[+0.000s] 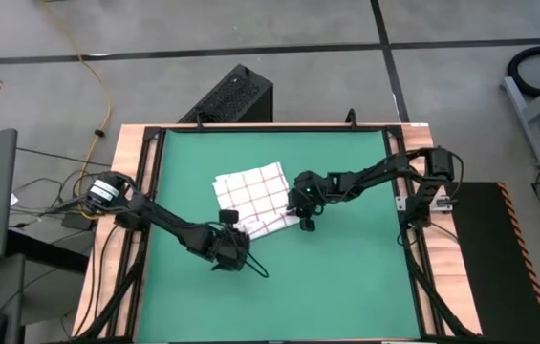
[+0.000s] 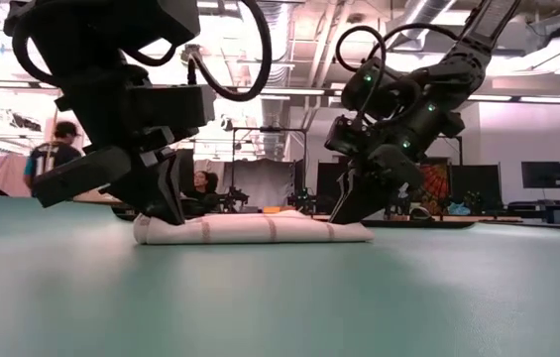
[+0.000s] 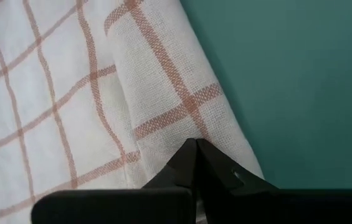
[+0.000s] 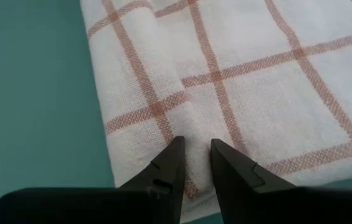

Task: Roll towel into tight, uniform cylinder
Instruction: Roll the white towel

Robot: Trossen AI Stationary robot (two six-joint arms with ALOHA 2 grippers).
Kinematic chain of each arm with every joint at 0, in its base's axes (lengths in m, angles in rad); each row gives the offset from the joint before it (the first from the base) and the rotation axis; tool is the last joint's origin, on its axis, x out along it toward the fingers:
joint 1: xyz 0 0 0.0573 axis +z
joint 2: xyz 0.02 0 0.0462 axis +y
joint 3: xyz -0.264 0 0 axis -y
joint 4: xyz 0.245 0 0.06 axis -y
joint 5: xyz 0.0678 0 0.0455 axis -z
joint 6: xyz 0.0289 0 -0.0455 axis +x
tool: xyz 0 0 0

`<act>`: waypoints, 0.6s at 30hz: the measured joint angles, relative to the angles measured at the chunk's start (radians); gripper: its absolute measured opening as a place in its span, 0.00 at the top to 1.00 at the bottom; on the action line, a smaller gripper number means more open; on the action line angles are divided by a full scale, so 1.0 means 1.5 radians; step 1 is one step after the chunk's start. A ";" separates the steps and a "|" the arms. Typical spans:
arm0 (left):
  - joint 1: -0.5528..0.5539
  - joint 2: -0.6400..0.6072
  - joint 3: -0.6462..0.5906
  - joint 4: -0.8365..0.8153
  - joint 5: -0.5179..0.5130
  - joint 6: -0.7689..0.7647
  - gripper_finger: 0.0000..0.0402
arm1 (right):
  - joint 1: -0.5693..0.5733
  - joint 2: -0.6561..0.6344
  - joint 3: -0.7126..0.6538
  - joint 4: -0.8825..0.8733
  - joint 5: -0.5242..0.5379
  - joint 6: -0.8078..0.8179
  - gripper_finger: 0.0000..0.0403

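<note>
- Green mat (image 1: 346, 277) covers the whole tabletop inside a wooden frame, concrete floor around it, and behind the table there's an open workshop with people sitting and standing way in the back.
- On the mat, a bit toward the far side of the middle, lies the towel (image 1: 250, 198), white with thin red grid lines. Its near edge is already folded or rolled over into a thick band; you can see that doubled hem nicely in the left wrist view (image 3: 163, 93) and the right wrist view (image 4: 144, 93).
- Left gripper (image 1: 234, 241) sits at the near-left end of that rolled edge, fingers clenched together with the tips pressed on the cloth. I can't tell if any fabric is actually pinched between them.
- Right gripper (image 1: 305, 212) is at the opposite end of the same edge, fingers slightly apart, tips planted on the towel (image 4: 256, 74). Looks like pressing rather than pinching, nothing visibly held.
- From the low view the towel (image 2: 250, 229) is a low flat bundle, not a cylinder yet, so I'd call this early rolling: first turn made, most of the cloth still flat.
- Next move probably needs both ends pushed away evenly, or the roll goes cone-shaped.
- Nothing else on the mat in the way. The arms themselves crowd the towel, and a black box (image 1: 231, 96) sits off the far edge, no issue.
</note>
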 joint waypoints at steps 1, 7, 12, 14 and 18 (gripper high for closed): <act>0.003 -0.002 0.000 -0.003 0.000 0.012 1.00 | 0.000 0.000 0.000 0.001 0.001 0.000 0.75; 0.032 -0.006 -0.028 0.020 0.002 0.041 1.00 | -0.010 -0.002 -0.002 0.004 -0.009 0.052 0.75; 0.052 -0.008 -0.057 0.061 0.003 0.040 1.00 | 0.013 -0.001 -0.015 0.018 0.003 0.106 0.75; 0.058 -0.007 -0.062 0.074 -0.001 0.046 1.00 | 0.024 -0.002 -0.034 0.045 0.014 0.143 0.75; 0.066 -0.008 -0.075 0.100 -0.002 0.074 1.00 | 0.039 -0.004 -0.066 0.101 0.026 0.188 0.75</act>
